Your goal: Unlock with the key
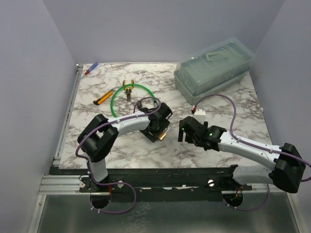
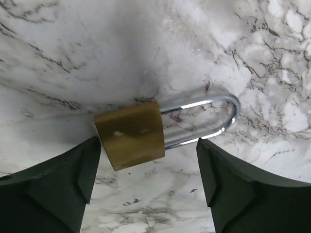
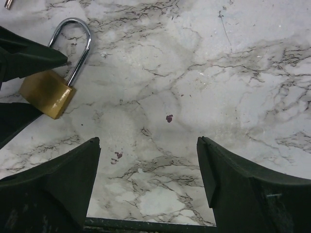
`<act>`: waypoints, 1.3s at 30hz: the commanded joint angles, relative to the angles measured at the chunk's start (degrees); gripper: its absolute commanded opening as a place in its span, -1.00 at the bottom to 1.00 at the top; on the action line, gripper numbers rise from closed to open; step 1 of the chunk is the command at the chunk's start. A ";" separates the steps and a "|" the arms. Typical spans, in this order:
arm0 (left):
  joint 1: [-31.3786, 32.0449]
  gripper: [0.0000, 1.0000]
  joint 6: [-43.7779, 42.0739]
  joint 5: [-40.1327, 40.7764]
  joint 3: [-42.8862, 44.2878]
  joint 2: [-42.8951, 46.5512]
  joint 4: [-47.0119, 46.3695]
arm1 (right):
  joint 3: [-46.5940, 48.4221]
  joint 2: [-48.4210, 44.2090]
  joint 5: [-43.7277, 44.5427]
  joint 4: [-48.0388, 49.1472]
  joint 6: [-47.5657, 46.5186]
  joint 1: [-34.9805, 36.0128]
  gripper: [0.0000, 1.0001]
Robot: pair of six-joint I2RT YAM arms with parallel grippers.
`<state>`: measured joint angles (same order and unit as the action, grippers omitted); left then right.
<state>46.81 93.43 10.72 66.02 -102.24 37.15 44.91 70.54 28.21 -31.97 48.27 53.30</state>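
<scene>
L gripper [image 2: 148,142]: fingers wide, nothing clamped. Brass padlock [image 2: 130,135] lies flat on marble tabletop [image 2: 73,58] between the tips. Body sits just beside one finger; contact unclear. Steel shackle [image 2: 228,109] runs toward the other finger, both legs meeting the body. Keyhole face not visible. R gripper [image 3: 148,145]: fingers wide over marble, padlock ahead and off to one side. Key: cannot be made out in any view. Small obj [image 3: 8,4] cut off at frame corner, unidentifiable.
</scene>
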 commanded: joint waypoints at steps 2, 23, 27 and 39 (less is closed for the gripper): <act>1.65 0.95 3.88 -0.84 1.37 -0.10 -3.71 | -0.22 -3.14 3.98 -3.41 1.21 -0.21 0.71; 0.64 0.83 -0.57 26.44 -25.91 51.52 25.57 | 0.03 -6.96 2.84 -0.31 -1.06 -0.21 0.71; -4.53 0.80 -0.58 25.82 -28.35 52.91 26.77 | -0.10 -5.46 1.22 1.13 -1.33 -0.21 0.71; -27.55 0.60 -21.75 15.24 -31.23 46.36 12.30 | -1.97 -6.69 -2.34 0.69 0.28 -0.21 0.71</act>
<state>22.52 78.74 29.30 34.44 -53.06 53.93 44.42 64.99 27.18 -31.97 47.66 53.23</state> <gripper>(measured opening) 0.818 0.855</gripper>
